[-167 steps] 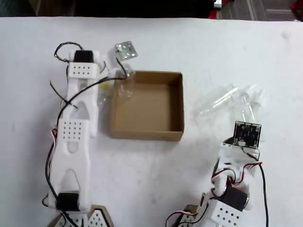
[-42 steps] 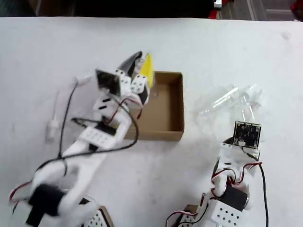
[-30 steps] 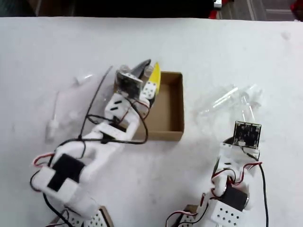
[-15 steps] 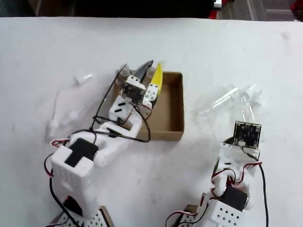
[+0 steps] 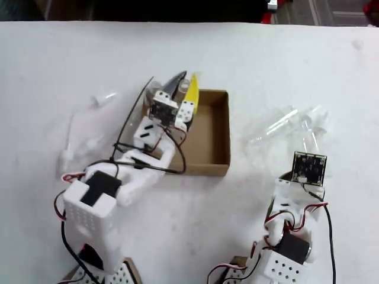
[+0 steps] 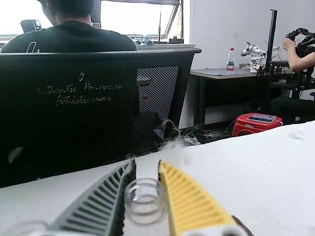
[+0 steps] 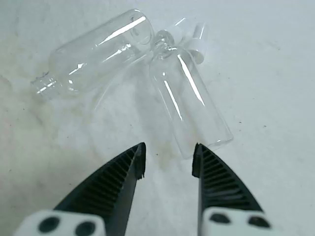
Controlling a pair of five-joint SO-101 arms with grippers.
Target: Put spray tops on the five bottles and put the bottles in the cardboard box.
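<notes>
A clear bottle (image 6: 144, 200) sits neck-up, clamped between the grey and yellow fingers of the left gripper (image 5: 184, 81), at the far rim of the cardboard box (image 5: 195, 168); whether it is inside or just outside the box cannot be told. Well to the right of the box, two more bottles (image 7: 189, 105) lie touching on the white counter (image 5: 296, 59), and the right gripper (image 7: 168, 160) hangs just short of them, jaws apart and holding nothing. Loose spray tops (image 5: 104, 99) lie on the counter left of the box.

Bright, tabletop (image 5: 266, 53) washed white; glare streaks on bottles (image 7: 189, 103) ahead of right end effector (image 7: 169, 150); bright windows (image 6: 133, 19) beyond left end effector (image 6: 146, 167).
</notes>
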